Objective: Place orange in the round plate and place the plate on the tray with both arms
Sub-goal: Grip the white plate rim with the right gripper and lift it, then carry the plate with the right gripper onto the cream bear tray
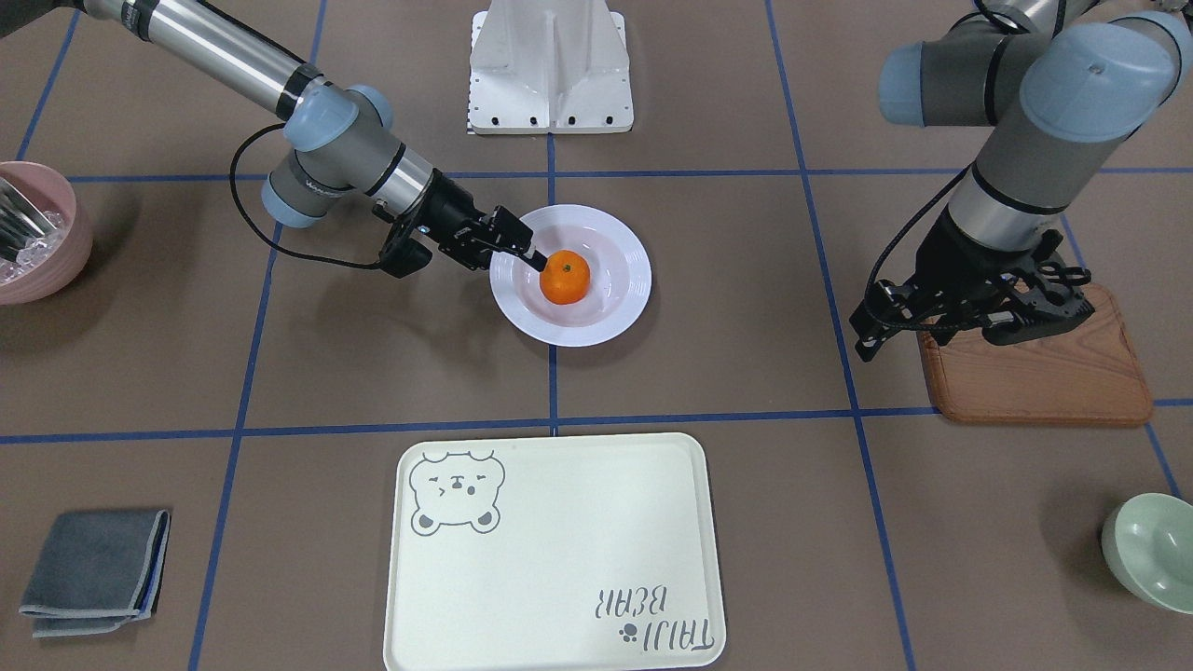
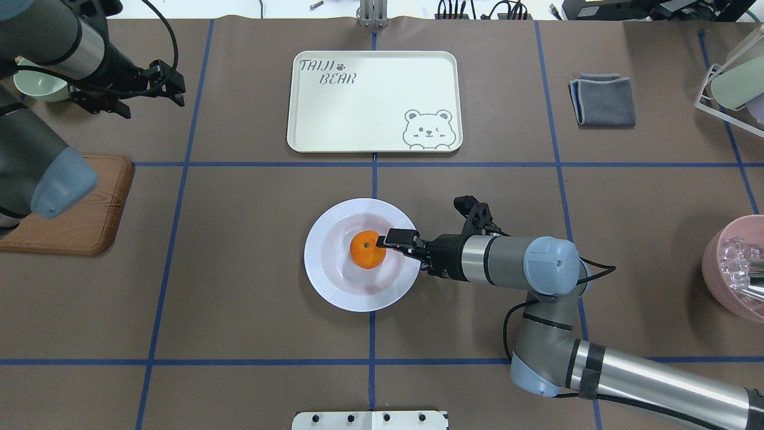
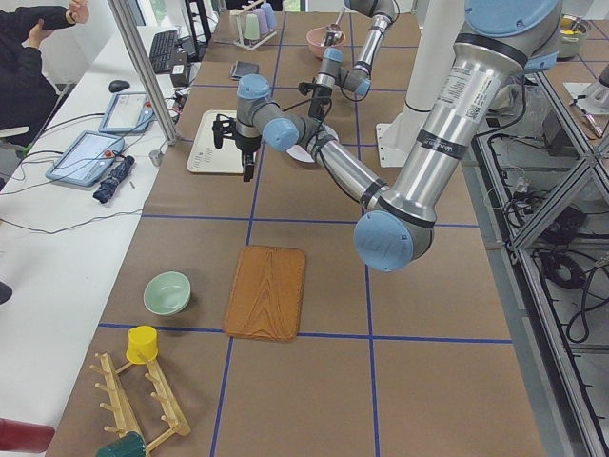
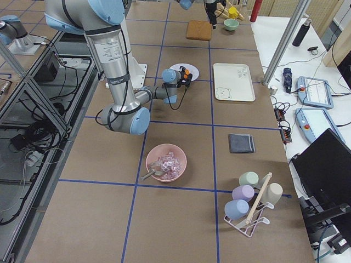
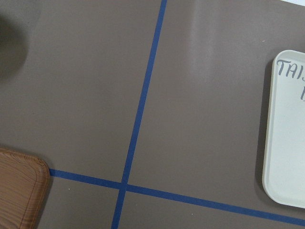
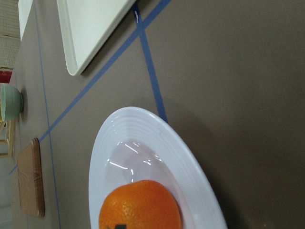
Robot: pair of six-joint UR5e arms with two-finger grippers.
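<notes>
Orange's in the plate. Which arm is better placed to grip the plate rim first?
Right. The right gripper is over the round plate, beside the orange. The left gripper hangs far off, near the wooden board.

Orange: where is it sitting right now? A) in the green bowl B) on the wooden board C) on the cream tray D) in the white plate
D: the overhead view shows the orange resting in the sunken centre of the white plate, which stands on the table apart from the tray.
</notes>
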